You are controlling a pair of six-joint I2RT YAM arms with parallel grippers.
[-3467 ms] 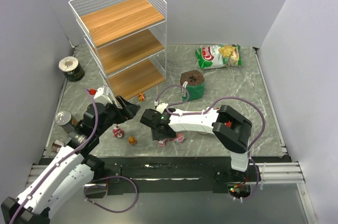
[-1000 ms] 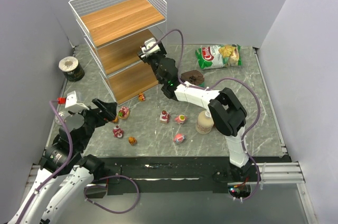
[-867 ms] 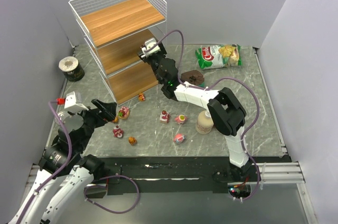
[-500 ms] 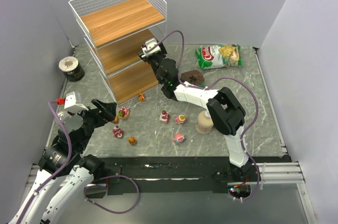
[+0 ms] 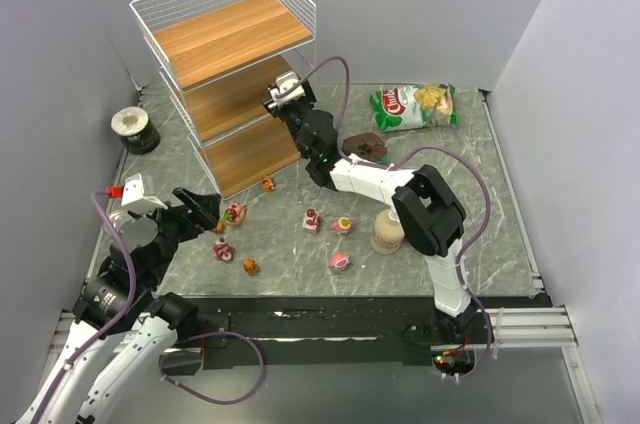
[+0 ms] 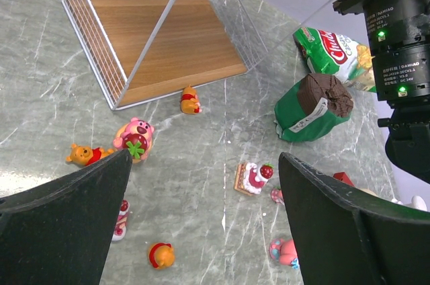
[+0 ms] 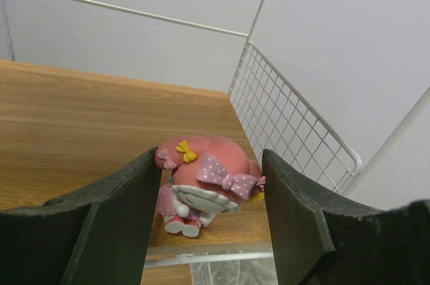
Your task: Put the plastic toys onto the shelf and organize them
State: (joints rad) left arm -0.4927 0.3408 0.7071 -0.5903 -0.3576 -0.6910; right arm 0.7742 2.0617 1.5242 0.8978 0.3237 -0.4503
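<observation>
The white wire shelf (image 5: 225, 39) with three wooden tiers stands at the back left. My right gripper (image 5: 283, 94) reaches into its middle tier (image 7: 80, 124) and is shut on a pink figurine (image 7: 205, 181), which tilts forward with its feet on the wood near the tier's front right corner. My left gripper (image 5: 205, 206) is open and empty, hovering above the table left of the toys. On the table lie a pink bear (image 6: 134, 138), a yellow bear (image 6: 84, 156), a small orange figurine (image 6: 190, 100), a cake toy (image 6: 252, 177), an orange toy (image 6: 160, 255) and others.
A chips bag (image 5: 413, 104) lies at the back right. A green pack with a brown top (image 5: 363, 159) sits mid-table under the right arm. A cream bottle (image 5: 387, 231) stands right of the toys. A dark can (image 5: 134, 129) stands left of the shelf.
Since 3.5 s ago my right gripper rose from the table toys to the middle tier with the pink figurine, and my left arm drew back leftward. Over the last second nothing visibly moved.
</observation>
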